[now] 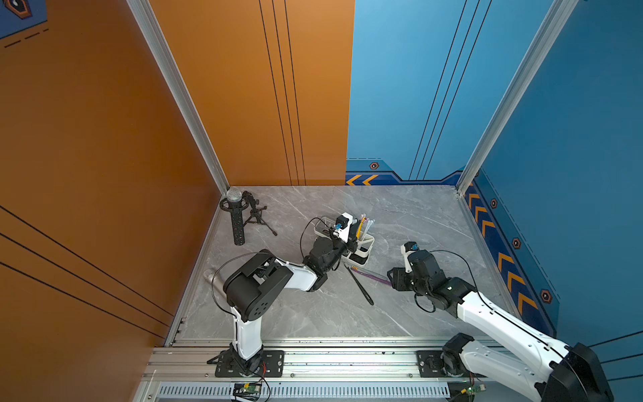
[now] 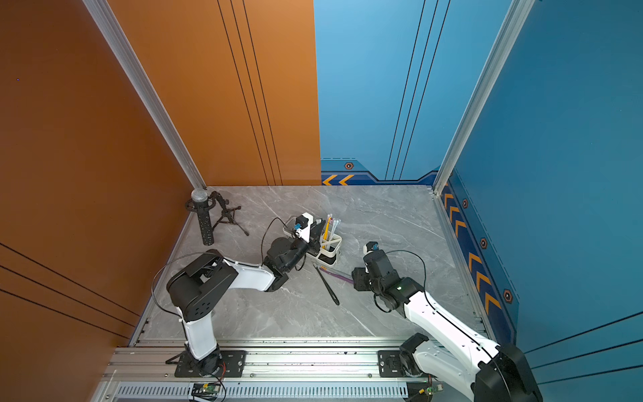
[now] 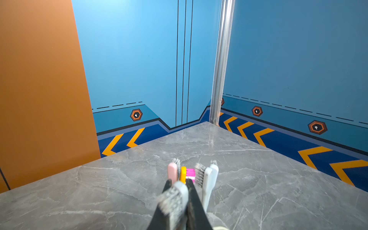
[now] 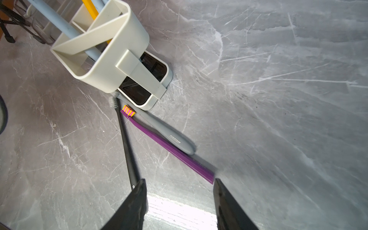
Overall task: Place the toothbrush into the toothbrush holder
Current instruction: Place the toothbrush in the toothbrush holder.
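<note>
On the marble table (image 1: 313, 313) the toothbrush holder (image 4: 107, 67) stands upright. My left gripper (image 3: 178, 185) hangs over it, clamped on a white toothbrush (image 3: 177, 197), I judge for lowering it in. My right gripper (image 4: 179, 181), jaws half apart and empty, hovers beside the purple toothbrush (image 4: 169, 147) lying nearby.

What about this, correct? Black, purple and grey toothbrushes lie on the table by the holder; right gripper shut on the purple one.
No: the right gripper is open; the right wrist view shows its jaws apart near the handle end of the purple toothbrush. Black toothbrush, grey toothbrush and purple do lie on the table by the toothbrush holder.
</note>
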Motion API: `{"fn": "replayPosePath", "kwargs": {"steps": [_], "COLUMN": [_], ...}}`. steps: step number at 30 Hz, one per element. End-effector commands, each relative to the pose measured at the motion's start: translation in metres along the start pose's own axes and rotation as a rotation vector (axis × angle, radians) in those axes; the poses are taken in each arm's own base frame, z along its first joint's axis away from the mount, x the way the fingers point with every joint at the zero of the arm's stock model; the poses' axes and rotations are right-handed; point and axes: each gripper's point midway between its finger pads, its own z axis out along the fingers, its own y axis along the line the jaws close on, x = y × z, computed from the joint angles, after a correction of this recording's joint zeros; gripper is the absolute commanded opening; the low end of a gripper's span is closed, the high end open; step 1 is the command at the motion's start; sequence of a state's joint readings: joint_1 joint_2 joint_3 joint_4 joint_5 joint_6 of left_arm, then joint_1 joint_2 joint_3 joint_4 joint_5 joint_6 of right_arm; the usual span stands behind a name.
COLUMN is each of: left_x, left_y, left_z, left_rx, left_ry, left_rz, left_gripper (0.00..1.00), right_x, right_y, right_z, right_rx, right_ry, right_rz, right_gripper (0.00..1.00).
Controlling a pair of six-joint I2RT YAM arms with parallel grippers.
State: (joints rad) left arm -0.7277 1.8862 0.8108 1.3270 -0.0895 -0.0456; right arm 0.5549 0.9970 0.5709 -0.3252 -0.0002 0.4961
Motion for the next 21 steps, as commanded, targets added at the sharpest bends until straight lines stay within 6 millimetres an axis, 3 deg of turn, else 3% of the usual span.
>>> {"fn": "replayPosePath", "kwargs": {"steps": [1, 7, 10, 12, 21], "left_x": [-0.005, -0.003, -0.004, -0.002, 0.004], "left_y": [0.004, -0.001, -0.004, -0.004, -0.008], "left_z": [-0.003, -0.004, -0.005, -0.005, -0.006], "left_rx": [-0.03, -0.021, -0.018, -0.018, -0.016], "left_ry": [-0.049, -0.045, -0.045, -0.04, -0.03], "left_rz": [-0.001, 0.028, 0.041, 0.043, 0.056], "left_gripper": [0.0, 0.0, 0.12, 0.25, 0.34], "right_x": [-0.015, -0.014, -0.015, -0.013, -0.013], "right_y": [0.008, 0.009, 0.01, 0.011, 0.015], "right_z": [-0.004, -0.003, -0.001, 0.0, 0.001], "right_rx": [-0.027, -0.028, -0.029, -0.034, -0.052], "right_ry": [-0.032, -0.026, -0.018, -0.009, 0.002], "right_rz": [0.012, 0.011, 0.007, 0.004, 0.001], "right_gripper": [0.55, 0.55, 0.55, 0.55, 0.55]}}
